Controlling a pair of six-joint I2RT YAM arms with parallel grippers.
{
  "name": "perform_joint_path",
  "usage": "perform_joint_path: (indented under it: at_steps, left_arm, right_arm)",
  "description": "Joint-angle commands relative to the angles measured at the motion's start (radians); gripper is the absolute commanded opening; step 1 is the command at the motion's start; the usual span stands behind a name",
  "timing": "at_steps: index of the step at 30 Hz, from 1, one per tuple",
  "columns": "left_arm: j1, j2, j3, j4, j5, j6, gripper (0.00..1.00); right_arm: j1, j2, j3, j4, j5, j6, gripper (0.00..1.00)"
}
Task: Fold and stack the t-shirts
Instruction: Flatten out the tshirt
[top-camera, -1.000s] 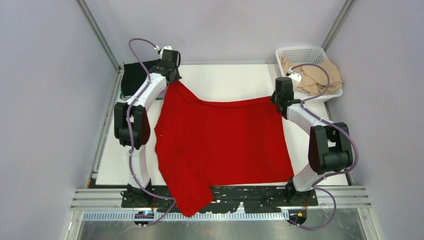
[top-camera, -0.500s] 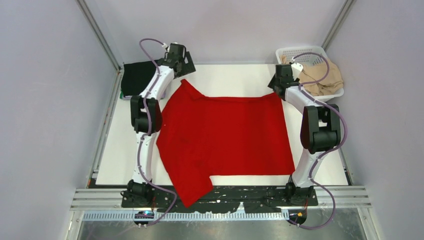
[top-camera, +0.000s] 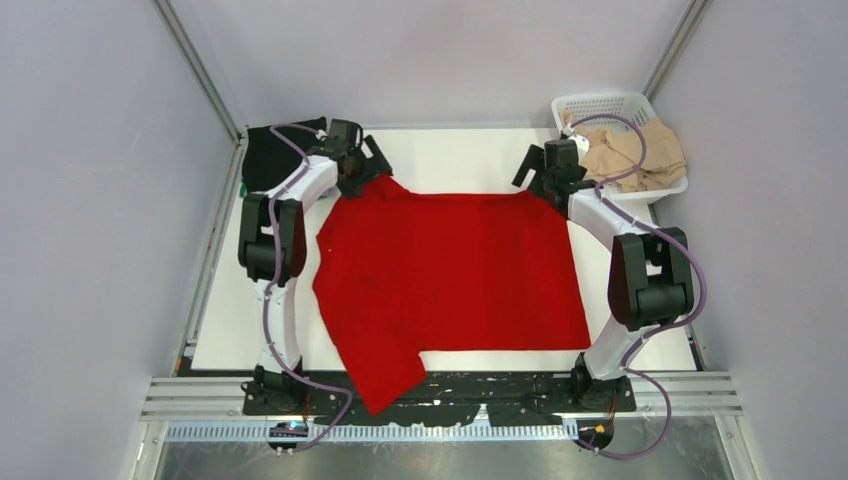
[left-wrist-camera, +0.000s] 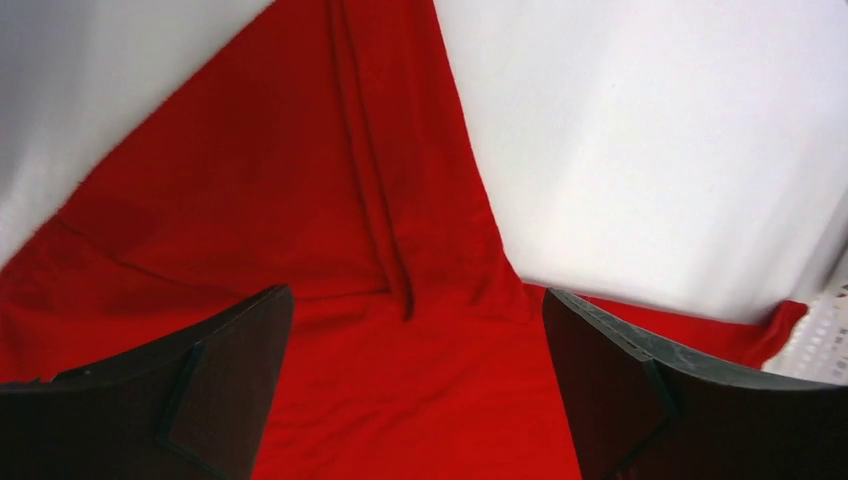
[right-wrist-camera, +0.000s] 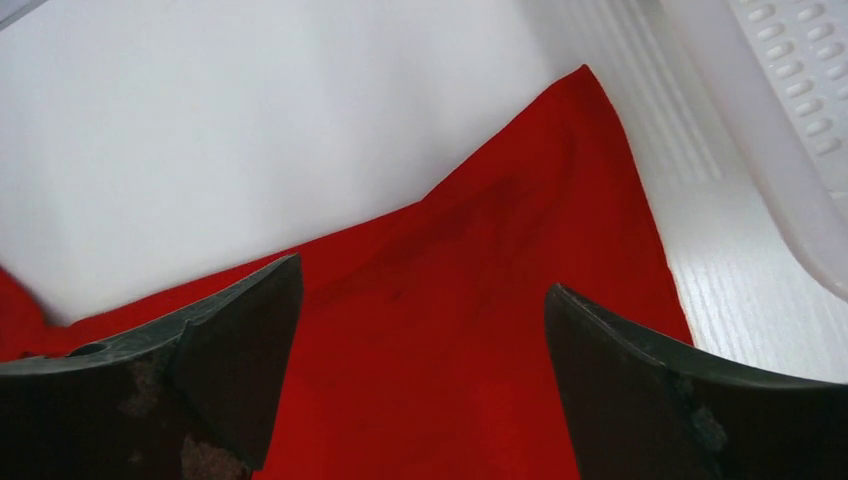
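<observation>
Masking the black t-shirt (top-camera: 258, 160) (partly) is left arm (top-camera: 305, 181).

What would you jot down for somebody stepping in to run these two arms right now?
Left gripper: open, empty, over the far left corner of the bright red cloth t-shirt.
Right gripper: open, empty, over its far right corner.
The shirt lies spread on the white table, unfolded.
Folded black shirt at far left; beige shirts in the white lattice basket.
Left: fold, stack.
</observation>
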Motion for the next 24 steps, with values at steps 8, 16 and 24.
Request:
perform_joint_path:
  at_steps: [8, 16, 24]
  left_arm:
    - [-0.029, 0.045, 0.006, 0.143, 0.087, -0.203, 1.0]
    - [-0.036, 0.071, 0.008, 0.124, 0.079, -0.261, 1.0]
    - [-0.049, 0.146, 0.085, 0.162, 0.04, -0.35, 1.0]
  right_arm:
    - [0.004, -0.091, -0.048, 0.081, -0.06, 0.002, 0.97]
    - [0.004, -0.089, -0.049, 0.088, -0.062, 0.0, 0.97]
    - [0.004, -0.1, -0.066, 0.095, -0.052, -0.003, 0.97]
